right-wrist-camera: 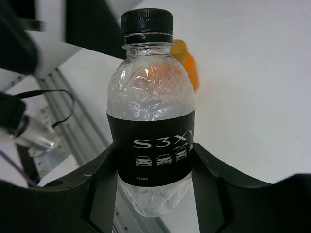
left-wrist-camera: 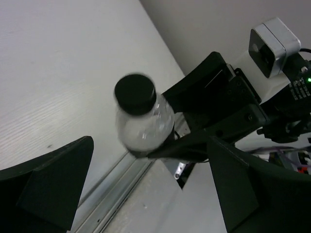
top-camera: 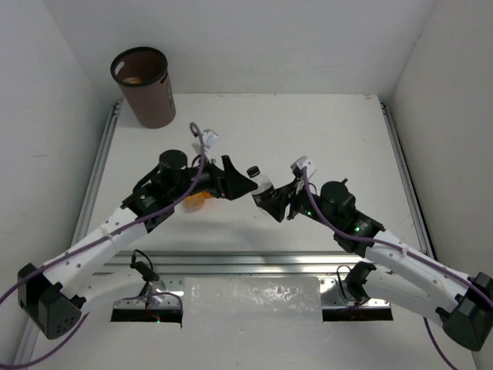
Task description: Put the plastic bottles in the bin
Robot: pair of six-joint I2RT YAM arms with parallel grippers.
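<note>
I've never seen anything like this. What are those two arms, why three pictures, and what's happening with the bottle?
They are two robot arms bolted to a white table, each ending in a two-finger gripper. The wide picture looks down from above; the other two come from a camera on each wrist. The right gripper is closed on a clear bottle with a black cap. The left gripper is open, empty, facing it. An orange bottle sits on the table by the left arm, and a brown bin stands at the far left corner.
</note>
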